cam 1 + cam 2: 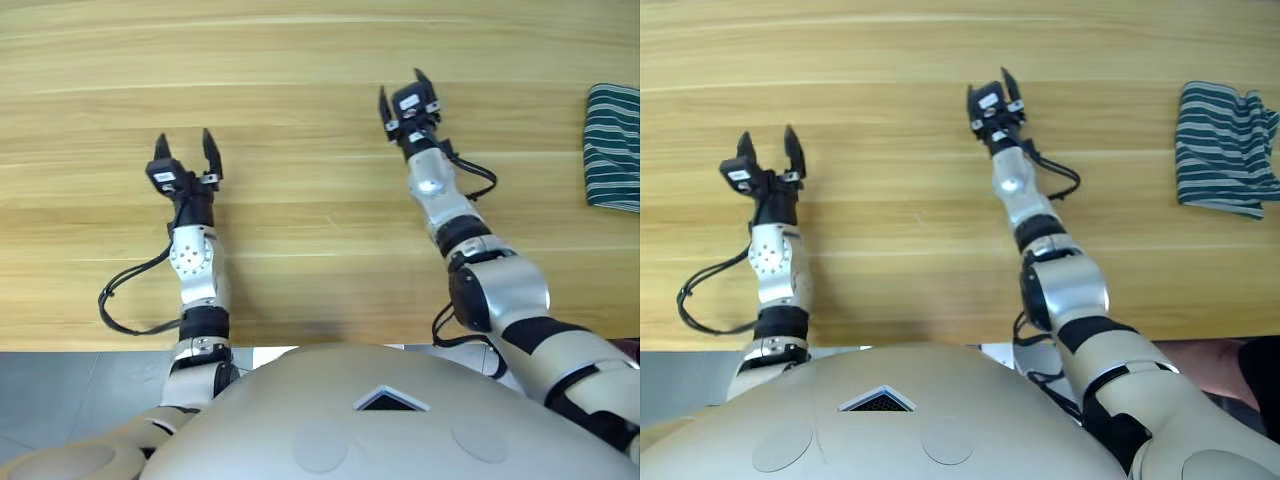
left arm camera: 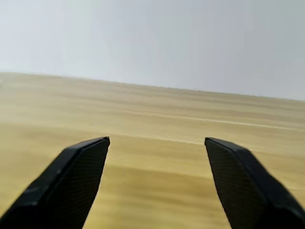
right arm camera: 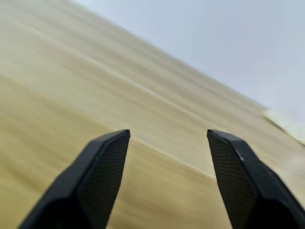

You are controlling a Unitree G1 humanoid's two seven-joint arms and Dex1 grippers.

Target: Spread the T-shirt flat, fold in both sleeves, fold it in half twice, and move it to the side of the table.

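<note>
T-shirt [image 1: 1225, 150]: one, folded | left claw [image 1: 184, 140] spread | right claw [image 1: 400, 85] spread

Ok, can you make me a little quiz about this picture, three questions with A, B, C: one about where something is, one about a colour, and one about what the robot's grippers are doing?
1. Where is the T-shirt on the table?
A. at the robot's right side
B. in the middle between the arms
C. hanging off the near edge

2. What colours are its stripes?
A. red and yellow
B. dark green and white
C. pink and blue

3. How are the left gripper and the right gripper?
A. both open and empty
B. both shut on the shirt
C. one open, one shut on cloth

Answers:
1 A: it lies folded at the table's right side, away from both arms.
2 B: green and white stripes show.
3 A: each wrist view shows the fingers apart over bare wood.
</note>
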